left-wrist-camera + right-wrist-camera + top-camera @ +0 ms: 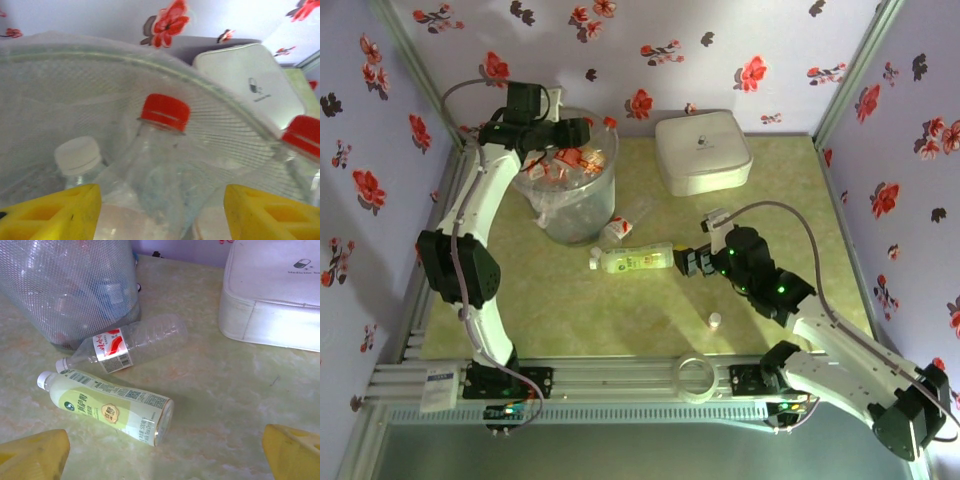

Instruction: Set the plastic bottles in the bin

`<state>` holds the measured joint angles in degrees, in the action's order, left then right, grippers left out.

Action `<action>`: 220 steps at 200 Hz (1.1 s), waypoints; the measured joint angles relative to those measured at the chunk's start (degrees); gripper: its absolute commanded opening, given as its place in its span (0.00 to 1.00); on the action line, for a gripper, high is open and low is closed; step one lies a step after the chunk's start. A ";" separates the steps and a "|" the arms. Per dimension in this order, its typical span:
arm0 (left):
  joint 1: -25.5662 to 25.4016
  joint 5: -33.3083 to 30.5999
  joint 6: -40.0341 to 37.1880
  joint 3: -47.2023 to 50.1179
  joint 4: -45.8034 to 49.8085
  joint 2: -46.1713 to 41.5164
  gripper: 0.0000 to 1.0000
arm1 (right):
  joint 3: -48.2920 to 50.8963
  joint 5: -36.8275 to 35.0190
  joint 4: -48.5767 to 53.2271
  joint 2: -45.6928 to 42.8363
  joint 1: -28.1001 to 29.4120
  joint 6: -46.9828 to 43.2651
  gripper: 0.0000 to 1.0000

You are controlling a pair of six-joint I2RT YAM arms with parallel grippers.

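Observation:
The bin (582, 212) stands at the back left and holds several plastic bottles (567, 162) with red and white labels. My left gripper (582, 130) hovers over its rim. In the left wrist view its yellow fingers (50, 212) stand apart, open, over a red-capped bottle (162, 150) and a white-capped one (77, 156) lying inside the bin (235, 125). Two bottles lie on the table by the bin: a green-labelled one (632, 261) (107, 407) and a clear red-and-white-labelled one (625, 225) (127, 345). My right gripper (692, 262) (162, 462) is open, just right of the green bottle's base.
A white rounded-square lidded box (703, 150) (275, 295) sits at the back, right of the bin. A tiny loose white cap (715, 320) lies near the front. A tape roll (695, 376) rests on the front rail. Floral walls close in three sides.

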<state>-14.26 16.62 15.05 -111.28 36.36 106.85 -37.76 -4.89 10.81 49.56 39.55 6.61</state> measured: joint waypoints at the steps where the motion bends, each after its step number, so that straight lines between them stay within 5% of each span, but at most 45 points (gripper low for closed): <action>1: 0.00 0.11 0.04 -0.04 0.00 -0.02 0.69 | 0.00 0.00 0.00 0.02 0.00 0.00 0.99; 47: -0.13 4.26 1.55 -1.53 -0.87 -4.63 0.72 | -0.02 0.44 -0.42 1.18 -0.02 -3.04 0.99; 93: -0.13 5.01 2.64 2.89 -2.56 -14.51 0.79 | -6.08 6.36 3.72 14.49 -0.35 -24.63 0.99; 152: -0.24 2.45 5.40 22.62 -2.58 -35.58 0.91 | -19.80 11.32 10.86 33.57 -0.55 -46.25 0.99; 220: -0.26 -1.18 14.88 47.76 -3.69 -55.93 0.99 | -27.67 11.13 13.55 50.29 -0.13 -56.04 0.99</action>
<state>-14.52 15.44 29.93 -63.53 32.67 50.92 -65.43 6.24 24.36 99.85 39.42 -49.43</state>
